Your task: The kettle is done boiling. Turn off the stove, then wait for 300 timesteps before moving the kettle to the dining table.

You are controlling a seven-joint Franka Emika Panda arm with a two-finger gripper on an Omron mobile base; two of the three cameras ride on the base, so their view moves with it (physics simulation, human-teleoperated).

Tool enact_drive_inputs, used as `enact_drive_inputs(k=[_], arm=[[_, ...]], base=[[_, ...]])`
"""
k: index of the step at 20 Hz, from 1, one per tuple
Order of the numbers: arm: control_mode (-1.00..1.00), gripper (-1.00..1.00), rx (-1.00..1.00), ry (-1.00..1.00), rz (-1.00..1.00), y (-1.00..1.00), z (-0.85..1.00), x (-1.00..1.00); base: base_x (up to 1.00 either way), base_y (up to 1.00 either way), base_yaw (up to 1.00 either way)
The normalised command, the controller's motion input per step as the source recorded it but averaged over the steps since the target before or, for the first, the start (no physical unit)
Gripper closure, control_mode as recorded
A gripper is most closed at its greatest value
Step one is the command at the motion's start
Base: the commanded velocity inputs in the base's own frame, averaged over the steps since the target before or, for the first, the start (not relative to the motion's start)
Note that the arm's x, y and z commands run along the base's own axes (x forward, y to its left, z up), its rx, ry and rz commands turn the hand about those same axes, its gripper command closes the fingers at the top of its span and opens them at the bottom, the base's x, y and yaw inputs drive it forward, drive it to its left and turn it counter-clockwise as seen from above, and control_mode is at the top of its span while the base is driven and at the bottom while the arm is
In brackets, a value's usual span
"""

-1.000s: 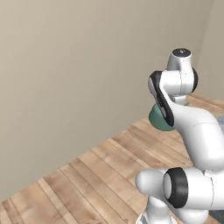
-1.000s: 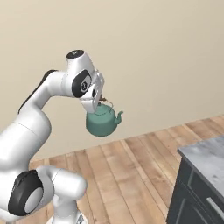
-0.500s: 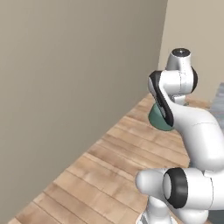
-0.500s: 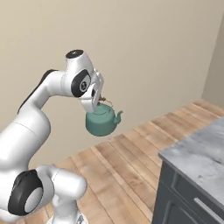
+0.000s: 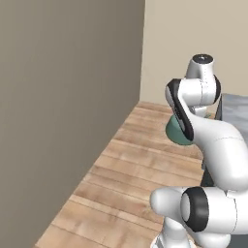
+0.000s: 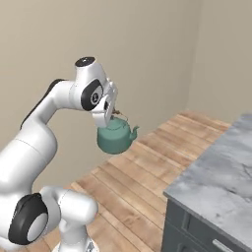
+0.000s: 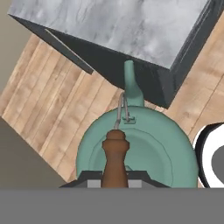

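Gripper (image 6: pixel 112 107) was clenched on the wire handle of the kettle (image 6: pixel 115 139), which hung in the air above the wooden floor (image 6: pixel 142 172), spout toward the marble-topped bench (image 6: pixel 221 172) nearby, well clear of its edge.

Kettle (image 5: pixel 173 134) hangs behind arm (image 5: pixel 213 140).

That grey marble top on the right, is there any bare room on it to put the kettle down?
Yes. The marble top looks bare across all that shows, from its near corner back to the right edge. The kettle hangs from the gripper over open wood floor, apart from the top.
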Motion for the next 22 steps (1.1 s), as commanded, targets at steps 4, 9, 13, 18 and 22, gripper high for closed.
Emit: enact_drive_inputs(k=[4, 9, 13, 18, 22], arm=[[1.00, 1.00, 0.00, 0.00, 0.00, 0.00, 0.00, 0.00], [1.00, 1.00, 0.00, 0.00, 0.00, 0.00, 0.00, 0.00], [1.00, 1.00, 0.00, 0.00, 0.00, 0.00, 0.00, 0.00], [1.00, 1.00, 0.00, 0.00, 0.00, 0.00, 0.00, 0.00], [1.00, 1.00, 0.00, 0.00, 0.00, 0.00, 0.00, 0.00]], base=[[0.96, 0.42, -0.31], [0.89, 0.51, -0.33], [0.83, 0.52, -0.36], [0.72, 0.47, -0.40], [0.65, 0.48, -0.45]])
